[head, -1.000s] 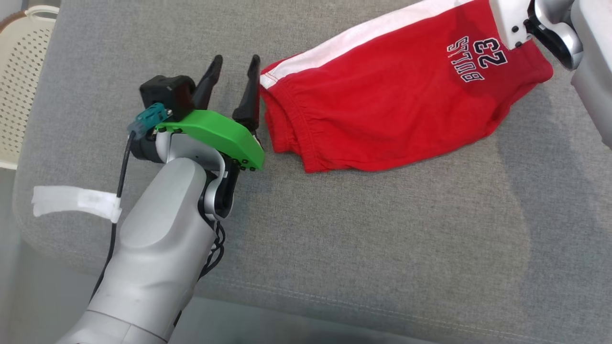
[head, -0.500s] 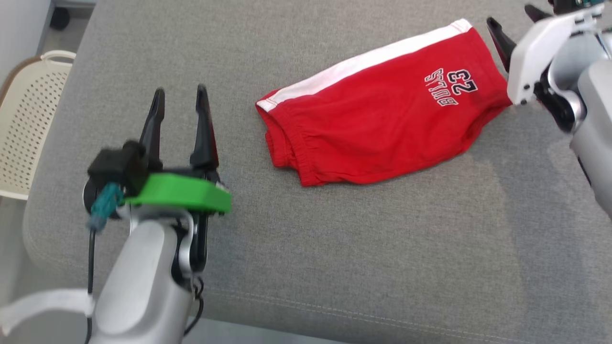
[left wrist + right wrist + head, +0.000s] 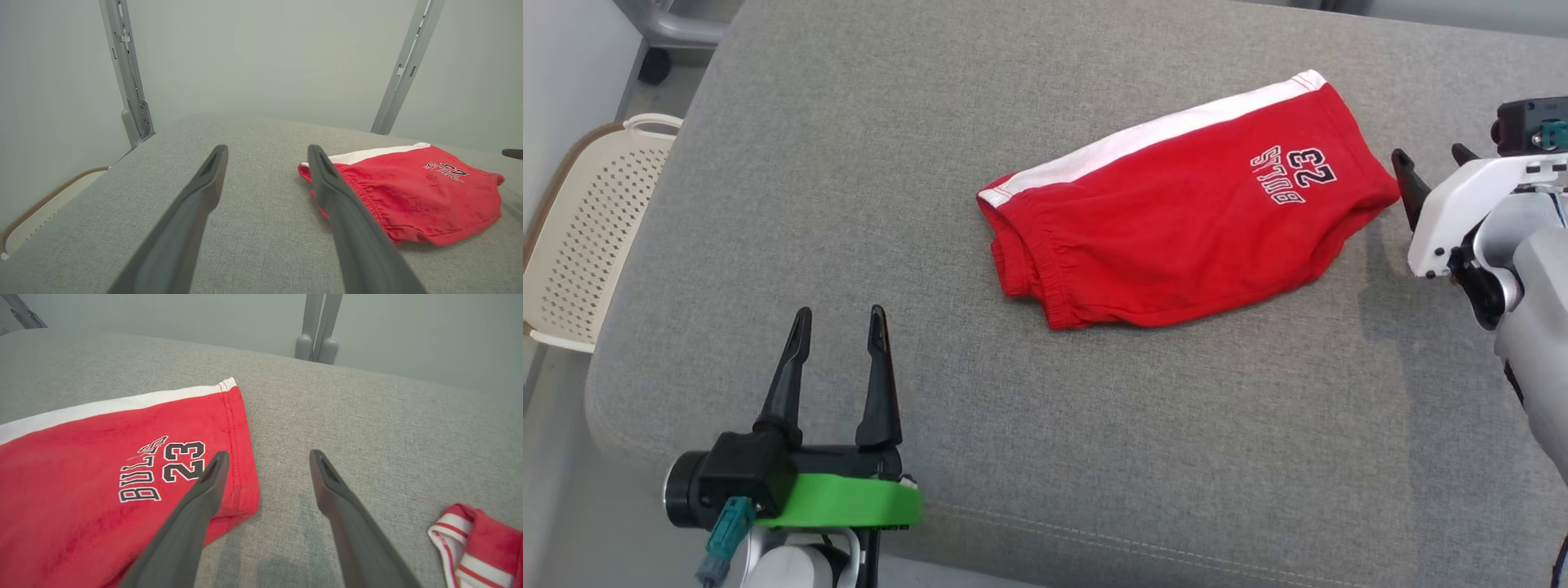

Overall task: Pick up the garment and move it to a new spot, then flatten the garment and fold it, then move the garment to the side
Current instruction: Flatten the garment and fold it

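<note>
Left pincer [image 3: 840, 310] and right pincer [image 3: 1427, 151] gaped empty; the garment [image 3: 1176, 237] probably needed only the right pincer's pinch at three o'clock.

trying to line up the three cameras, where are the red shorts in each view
Head view: red shorts above centre, towards the right.
Left wrist view: right half of the picture, at mid height.
Right wrist view: left half, running off the left and bottom edges.
Shared landmark: the BULLS 23 print.
</note>
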